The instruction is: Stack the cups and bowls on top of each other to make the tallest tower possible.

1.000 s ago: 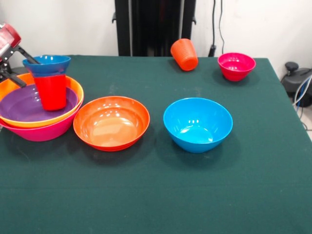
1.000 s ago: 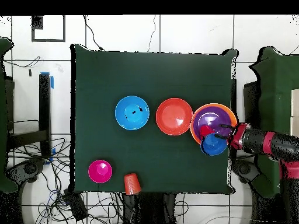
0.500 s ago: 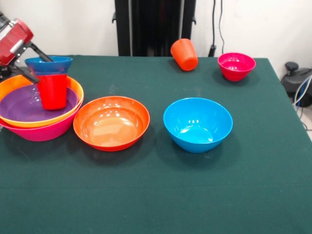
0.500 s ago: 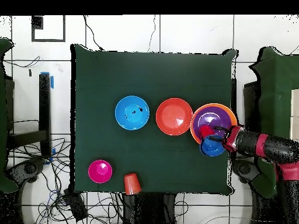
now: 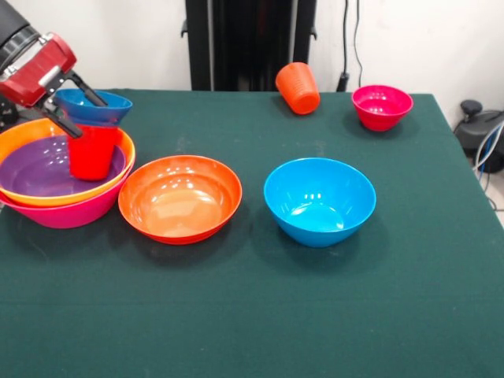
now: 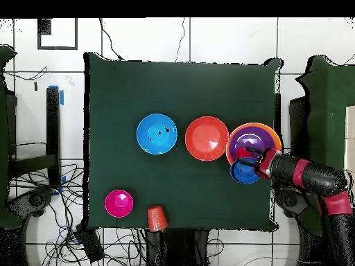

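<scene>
At the table's left edge a big pink bowl (image 5: 67, 213) holds a yellow-orange bowl (image 5: 16, 138) and a purple bowl (image 5: 35, 169); together they form the tower (image 6: 254, 142). A red cup (image 5: 92, 153) stands upright inside the purple bowl. My gripper (image 5: 83, 113) is wide open at the rim of the small blue bowl (image 5: 98, 106), tilted just behind the red cup, at the stack's edge. From overhead, the small blue bowl (image 6: 245, 170) overlaps the stack's rim beside my gripper (image 6: 256, 163). An orange cup (image 5: 298, 87) lies on its side at the far edge.
A shallow red-orange bowl (image 5: 179, 197) sits right of the stack, and a medium blue bowl (image 5: 319, 201) sits further right. A small magenta bowl (image 5: 382, 106) stands near the far right corner. The green table (image 5: 260, 315) ends close to the stack's left side.
The small blue bowl and the red cup have moved rightward with the gripper. The red cup still stands in the purple bowl.
</scene>
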Motion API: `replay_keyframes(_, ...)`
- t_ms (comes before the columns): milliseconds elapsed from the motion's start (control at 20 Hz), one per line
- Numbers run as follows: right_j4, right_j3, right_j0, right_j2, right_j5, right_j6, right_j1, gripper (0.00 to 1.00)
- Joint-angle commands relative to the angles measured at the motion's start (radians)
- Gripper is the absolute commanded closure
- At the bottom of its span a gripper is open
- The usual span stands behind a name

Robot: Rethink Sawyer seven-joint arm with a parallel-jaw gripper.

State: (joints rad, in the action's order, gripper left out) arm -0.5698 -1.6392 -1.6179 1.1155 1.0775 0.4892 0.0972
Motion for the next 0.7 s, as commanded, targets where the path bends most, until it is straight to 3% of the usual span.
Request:
replay_keyframes(50,-0.058,-0.061,0.026,-0.069,-0.086,-0.074,-0.006,0.00)
replay_keyframes(700,-0.021,-0.011,0.056,-0.037,-0.035,-0.085,0.050,0.00)
